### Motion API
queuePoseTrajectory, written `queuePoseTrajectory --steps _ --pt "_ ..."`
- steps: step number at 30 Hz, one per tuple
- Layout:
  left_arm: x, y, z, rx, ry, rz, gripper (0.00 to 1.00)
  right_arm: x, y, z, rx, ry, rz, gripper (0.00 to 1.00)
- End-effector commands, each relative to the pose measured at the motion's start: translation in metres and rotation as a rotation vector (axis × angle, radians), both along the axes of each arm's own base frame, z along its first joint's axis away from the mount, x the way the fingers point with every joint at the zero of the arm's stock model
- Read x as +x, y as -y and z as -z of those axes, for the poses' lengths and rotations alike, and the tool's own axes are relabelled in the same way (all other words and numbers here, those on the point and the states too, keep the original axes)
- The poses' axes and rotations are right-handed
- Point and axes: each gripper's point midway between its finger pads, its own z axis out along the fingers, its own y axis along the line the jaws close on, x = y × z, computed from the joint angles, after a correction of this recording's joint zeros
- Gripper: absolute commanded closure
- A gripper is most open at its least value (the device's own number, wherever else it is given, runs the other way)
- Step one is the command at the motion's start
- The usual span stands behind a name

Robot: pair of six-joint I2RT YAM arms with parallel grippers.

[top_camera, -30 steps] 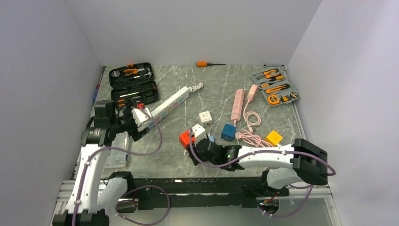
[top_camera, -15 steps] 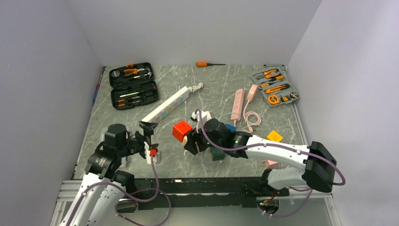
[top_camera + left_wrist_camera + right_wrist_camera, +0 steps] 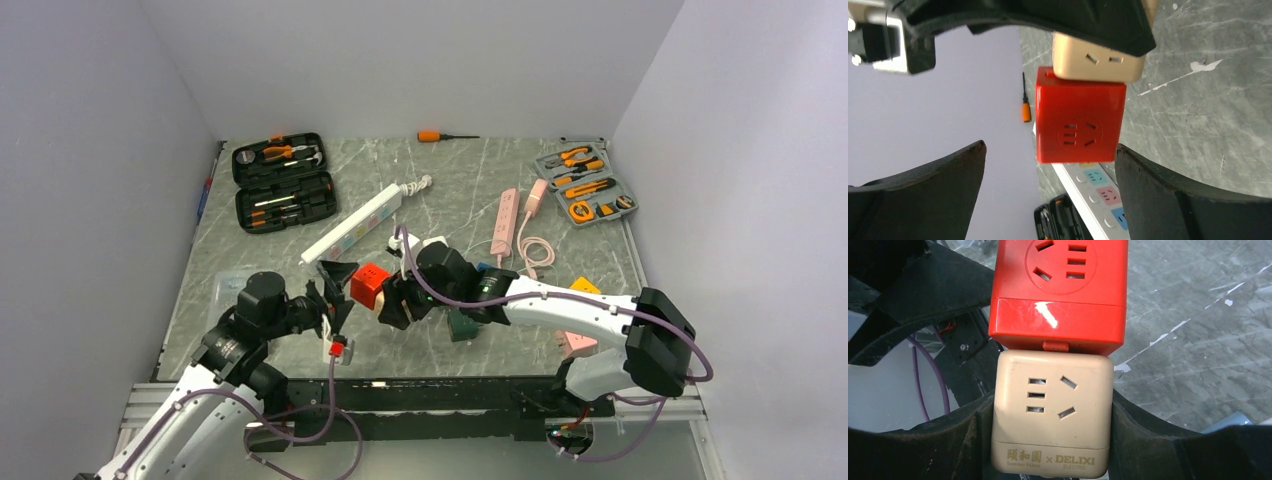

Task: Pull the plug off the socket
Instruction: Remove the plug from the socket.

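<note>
Right gripper (image 3: 1050,415) is clamped on the beige cube socket (image 3: 1052,410), one black finger pressed against each side of it. The cube's front face carries printed DELIXI lettering. The red cube socket (image 3: 1060,295) is joined to the beige cube's far face, a small red tab showing at the seam, so the pair stands out from the fingers as one block.

In the top view the right gripper (image 3: 395,300) holds this block above the marble table (image 3: 450,180), near its front and middle, with the red cube socket (image 3: 370,283) pointing toward the left arm.

The left gripper (image 3: 335,290) faces it with its jaws spread wide. In the left wrist view the red cube socket (image 3: 1079,122) sits between the two fingers of the left gripper (image 3: 1050,170), with a clear gap on the left side only and no contact. The beige cube socket (image 3: 1095,60) lies beyond it.

A white power strip (image 3: 355,225) lies slantwise behind the cubes. A black tool case (image 3: 283,180) lies open at the back left, a grey tool case (image 3: 585,185) at the back right, an orange screwdriver (image 3: 432,136) by the rear wall, and a pink power strip (image 3: 505,220) right of centre.
</note>
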Motion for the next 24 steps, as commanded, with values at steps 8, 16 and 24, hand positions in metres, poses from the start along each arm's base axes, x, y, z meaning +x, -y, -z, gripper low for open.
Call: queuePoseTrajectory --steps 8,16,24 --pt "0.01 0.019 0.01 0.077 0.068 0.03 0.01 0.004 -0.037 -0.062 0.179 0.056 -0.083 0.97" --pt "0.025 0.021 0.004 0.071 0.114 -0.007 0.1 0.0 -0.037 -0.058 0.171 0.039 -0.106 0.99" --pt "0.012 0.033 0.004 0.067 0.068 0.034 0.37 0.001 -0.045 -0.058 0.181 0.033 -0.123 1.0"
